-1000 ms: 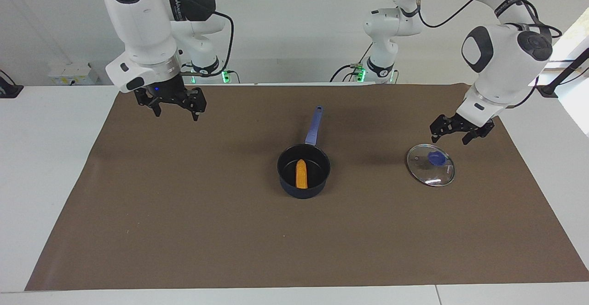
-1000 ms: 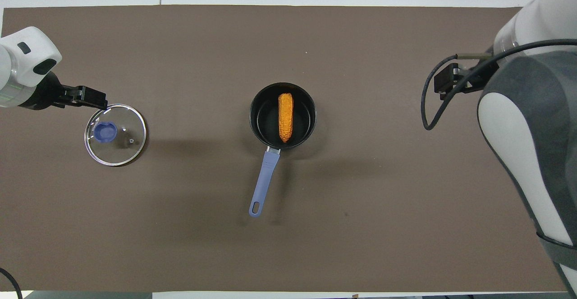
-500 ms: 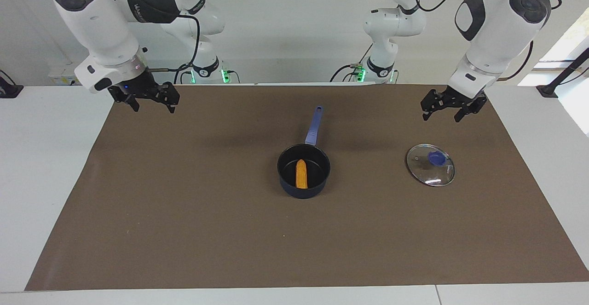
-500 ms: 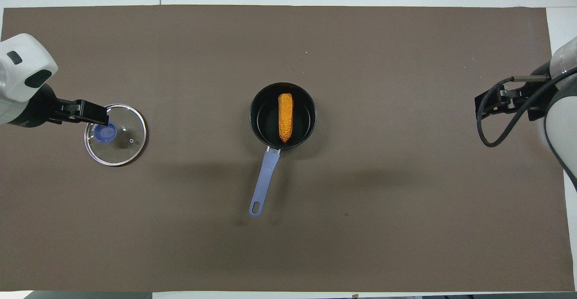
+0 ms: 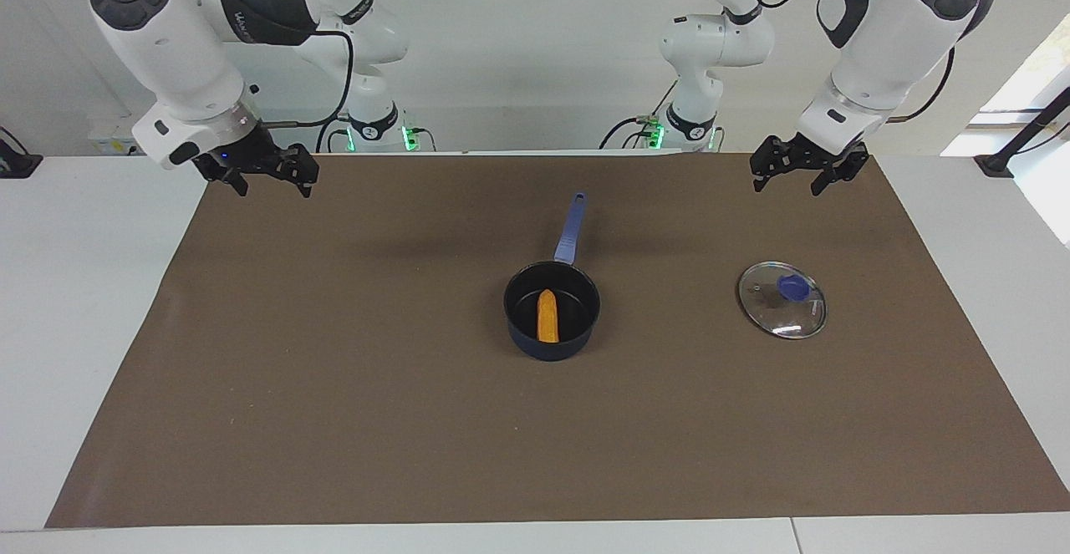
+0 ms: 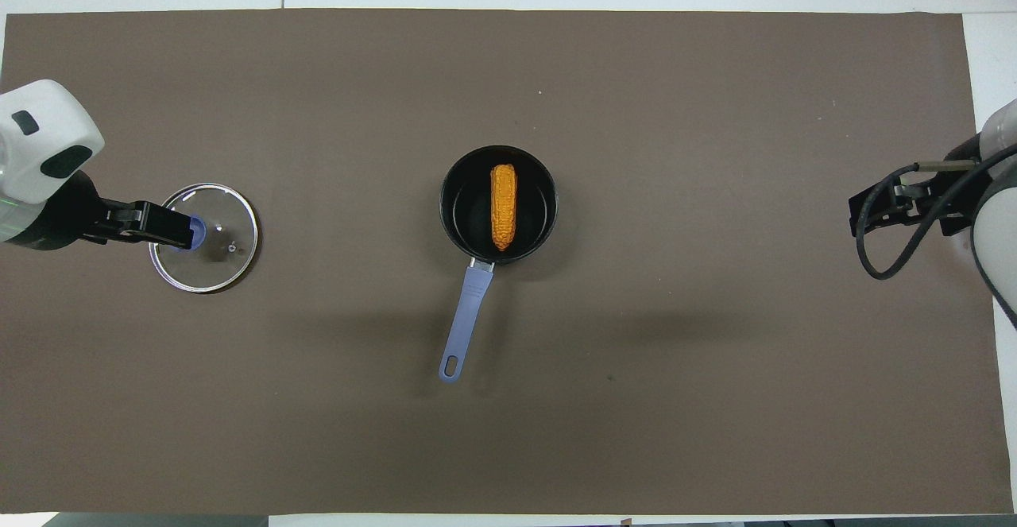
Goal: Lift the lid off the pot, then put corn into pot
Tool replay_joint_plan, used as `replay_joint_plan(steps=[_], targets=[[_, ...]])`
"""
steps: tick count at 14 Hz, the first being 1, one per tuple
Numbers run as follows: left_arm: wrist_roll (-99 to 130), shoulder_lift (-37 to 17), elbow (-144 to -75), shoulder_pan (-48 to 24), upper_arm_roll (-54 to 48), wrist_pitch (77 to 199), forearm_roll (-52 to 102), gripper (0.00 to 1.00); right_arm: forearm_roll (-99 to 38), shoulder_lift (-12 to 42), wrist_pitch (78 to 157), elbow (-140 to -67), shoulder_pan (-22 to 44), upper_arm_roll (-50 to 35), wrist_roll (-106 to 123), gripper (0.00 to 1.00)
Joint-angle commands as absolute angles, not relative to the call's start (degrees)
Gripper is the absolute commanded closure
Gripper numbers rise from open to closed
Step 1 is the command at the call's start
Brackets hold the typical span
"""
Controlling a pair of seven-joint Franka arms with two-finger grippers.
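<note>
The dark blue pot (image 5: 585, 332) (image 6: 450, 193) stands mid-mat, its long blue handle (image 6: 469, 312) pointing toward the robots. The orange corn (image 5: 547, 317) (image 6: 503, 206) lies inside it. The glass lid (image 5: 773, 313) (image 6: 226, 257) with its blue knob (image 5: 793, 287) rests flat on the mat toward the left arm's end. My left gripper (image 5: 786, 186) (image 6: 176, 229) hangs open and empty, high over the mat toward the left arm's end; from above it overlaps the lid's knob. My right gripper (image 5: 275, 191) (image 6: 868, 213) hangs open and empty near the middle of the mat's short edge at the right arm's end.
A brown mat (image 5: 334, 387) covers most of the white table (image 5: 84, 287). Nothing else lies on it apart from the pot and the lid.
Both arms have drawn back toward the robots. The left gripper has lifted away from the lid, and the right one has swung outward toward the middle of the mat's short edge. Pot, corn and lid stay put.
</note>
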State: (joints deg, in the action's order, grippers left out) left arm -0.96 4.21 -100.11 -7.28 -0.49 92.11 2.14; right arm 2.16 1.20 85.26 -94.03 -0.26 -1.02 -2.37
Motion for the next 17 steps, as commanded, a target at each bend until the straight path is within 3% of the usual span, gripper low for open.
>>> replay_joint_plan(steps=[1,4,17], targets=[[-0.53,1.24,-93.00,-8.35,0.44,86.85,0.88,0.00,1.14,-1.58,85.95,-97.38,-0.53,-1.14,-0.35,0.00],[-0.53,2.20,-95.26,-8.52,0.35,87.27,0.88,0.00,1.14,-0.97,89.73,-96.95,-0.53,-0.10,-0.70,0.00],[-0.44,2.81,-95.80,-7.82,0.18,87.98,0.97,0.00,1.06,-0.88,89.21,-96.77,0.88,2.02,-0.62,0.00]])
